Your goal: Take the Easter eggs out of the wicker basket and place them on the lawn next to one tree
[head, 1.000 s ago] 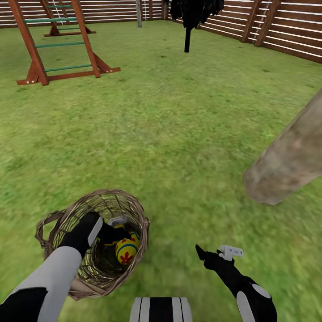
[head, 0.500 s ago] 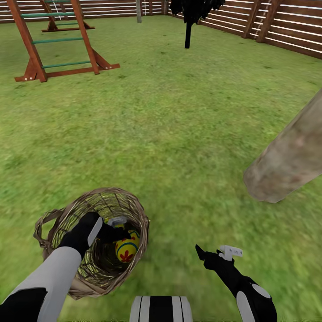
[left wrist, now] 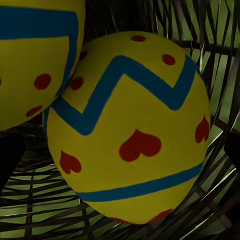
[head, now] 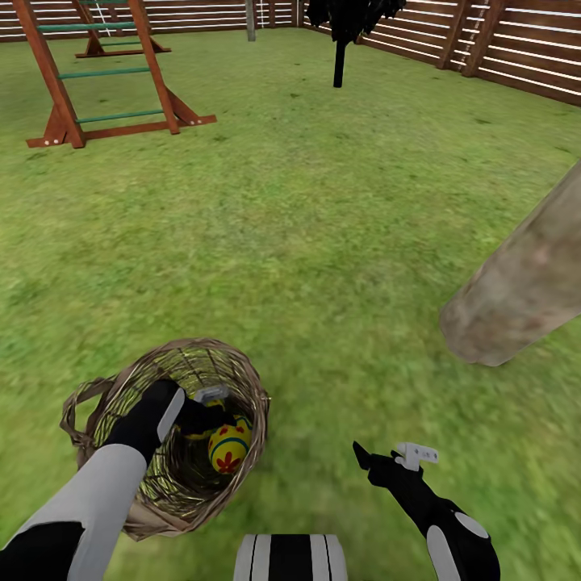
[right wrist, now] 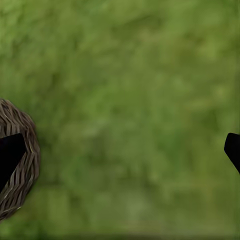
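The wicker basket point(head: 153, 500) stands on the lawn point(head: 323, 242) near my left side. My left gripper point(head: 211, 421) reaches down inside it and is open. In the left wrist view one yellow Easter egg point(left wrist: 130, 130), with blue zigzag bands and red hearts, sits between the dark fingertips point(left wrist: 9, 157) at the picture's edges. A second egg point(left wrist: 35, 55) lies against it. The head view shows one egg point(head: 228, 449) beside the gripper. My right gripper point(head: 389, 458) hovers open over bare grass, right of the basket. The tree point(head: 524, 282), a thick grey-beige trunk, leans in from the right.
A wooden playset point(head: 97, 73) stands far left. A thin dark tree point(head: 339, 52) rises at the back. Brown slatted fence point(head: 500, 48) closes the far and right sides. In the right wrist view the basket's rim point(right wrist: 22, 165) shows beside grass point(right wrist: 130, 115).
The head camera tilted slightly a second ago, shifting the whole picture. My left gripper has barely moved inside the basket. The right arm has held still.
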Controlling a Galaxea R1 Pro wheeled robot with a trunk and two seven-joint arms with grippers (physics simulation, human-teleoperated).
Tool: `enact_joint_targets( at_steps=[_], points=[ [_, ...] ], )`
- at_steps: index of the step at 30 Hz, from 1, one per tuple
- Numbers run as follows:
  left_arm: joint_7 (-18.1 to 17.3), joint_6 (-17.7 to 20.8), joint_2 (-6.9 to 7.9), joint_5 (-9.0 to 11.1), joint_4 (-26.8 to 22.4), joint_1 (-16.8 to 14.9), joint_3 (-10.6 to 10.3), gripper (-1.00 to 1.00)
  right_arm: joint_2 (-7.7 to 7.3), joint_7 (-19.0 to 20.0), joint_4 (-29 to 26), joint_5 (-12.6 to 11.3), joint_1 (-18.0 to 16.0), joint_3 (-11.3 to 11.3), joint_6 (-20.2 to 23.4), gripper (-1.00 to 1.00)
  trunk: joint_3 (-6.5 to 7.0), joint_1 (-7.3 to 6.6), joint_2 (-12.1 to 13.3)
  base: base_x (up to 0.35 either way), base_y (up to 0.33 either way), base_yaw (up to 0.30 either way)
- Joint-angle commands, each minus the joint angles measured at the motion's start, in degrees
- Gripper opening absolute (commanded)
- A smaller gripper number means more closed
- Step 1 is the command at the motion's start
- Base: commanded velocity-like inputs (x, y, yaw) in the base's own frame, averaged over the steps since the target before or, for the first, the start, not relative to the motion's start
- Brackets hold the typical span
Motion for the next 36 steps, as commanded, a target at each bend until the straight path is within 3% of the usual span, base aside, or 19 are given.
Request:
enact_joint_targets(
  at_steps=[1,15,19,24,36],
  points=[
    [0.3,0.3,0.0,0.5,-0.1,0.0,0.1,1.0,0.06,0.3,-0.1,-0.2,0.0,-0.2,0.4,1.0,-0.04,-0.01,0.0,0.0,0.0,0.0],
    [-2.0,0.3,0.0,0.5,-0.2,0.0,0.2,1.0,0.06,0.3,-0.1,-0.2,0.0,-0.1,0.4,1.0,-0.7,0.07,-0.1,0.0,0.0,0.0],
    [-2.1,0.3,0.0,0.5,-0.2,0.0,0.2,1.0,0.06,0.3,-0.1,-0.2,0.0,-0.1,0.4,1.0,-0.7,0.07,-0.1,0.0,0.0,0.0],
    [-2.1,0.3,0.0,0.5,-0.2,0.0,0.2,1.0,0.06,0.3,-0.1,-0.2,0.0,-0.1,0.4,1.0,-1.81,0.2,-0.1,0.0,0.0,0.0],
    [-2.1,0.3,0.0,0.5,-0.2,0.0,0.2,1.0,0.06,0.3,-0.1,-0.2,0.0,-0.1,0.4,1.0,-2.03,0.22,-0.1,0.0,0.0,0.0]
  ],
)
